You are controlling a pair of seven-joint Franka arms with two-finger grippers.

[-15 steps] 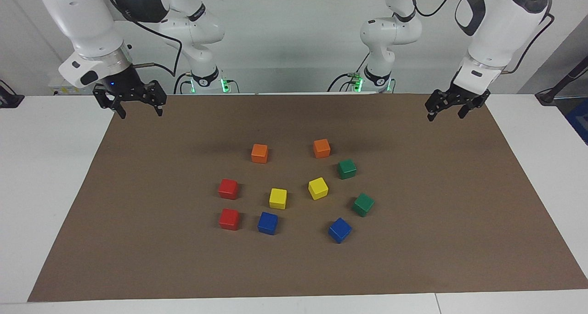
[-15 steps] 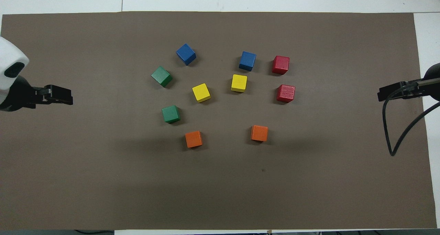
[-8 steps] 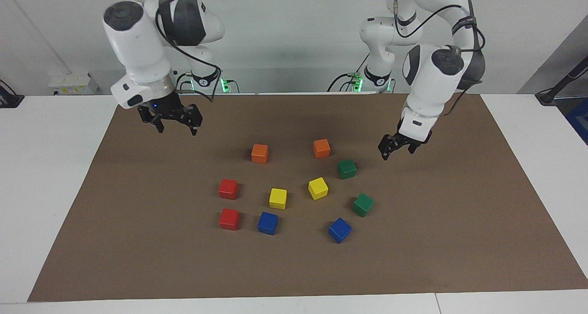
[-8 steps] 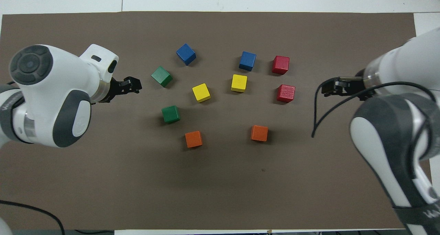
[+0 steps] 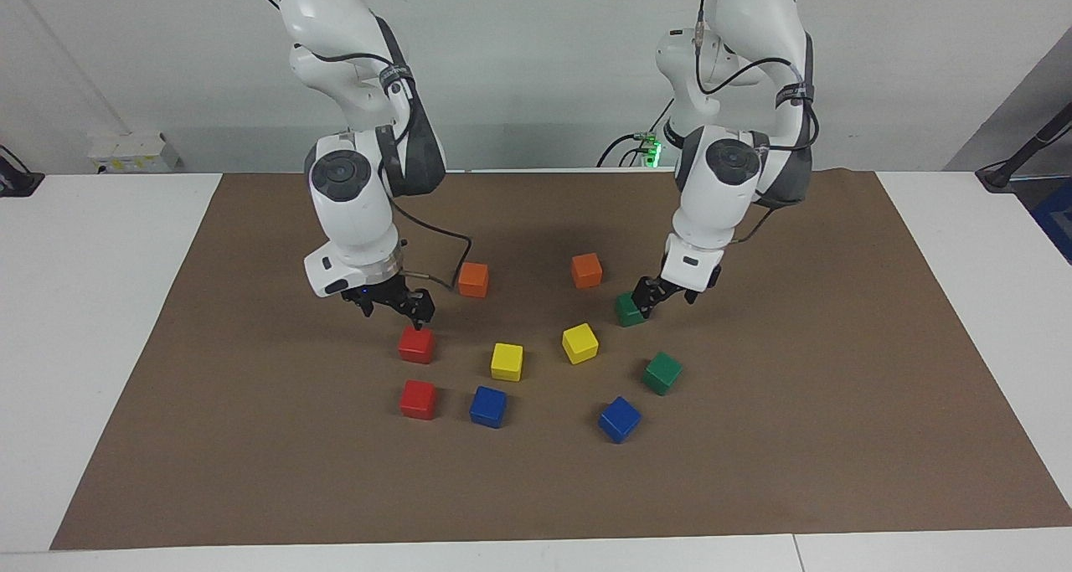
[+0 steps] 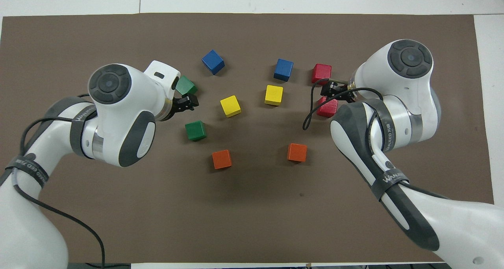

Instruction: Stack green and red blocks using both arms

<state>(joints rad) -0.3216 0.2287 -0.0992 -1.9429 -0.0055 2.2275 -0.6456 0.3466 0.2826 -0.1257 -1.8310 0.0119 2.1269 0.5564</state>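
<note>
Two red blocks [image 5: 416,344] [image 5: 418,399] lie toward the right arm's end of the brown mat. Two green blocks [image 5: 628,311] [image 5: 662,373] lie toward the left arm's end. My right gripper [image 5: 398,311] is open and hangs just above the red block nearer to the robots [image 6: 328,108], not touching it. My left gripper [image 5: 662,297] is open and well above the mat near the green block nearer to the robots [image 6: 195,130]. In the overhead view the left arm partly covers the other green block [image 6: 186,86]. The other red block [image 6: 322,73] shows beside the right gripper [image 6: 332,91].
Two orange blocks [image 5: 473,279] [image 5: 586,270] lie nearest the robots. Two yellow blocks [image 5: 507,361] [image 5: 579,342] sit in the middle of the group, and two blue blocks [image 5: 488,406] [image 5: 619,419] lie farthest. All rest on the brown mat [image 5: 796,438].
Both arms have swung in from the mat's ends and come down. The right gripper now hangs over a red block, the left beside a green one. No block has moved.
</note>
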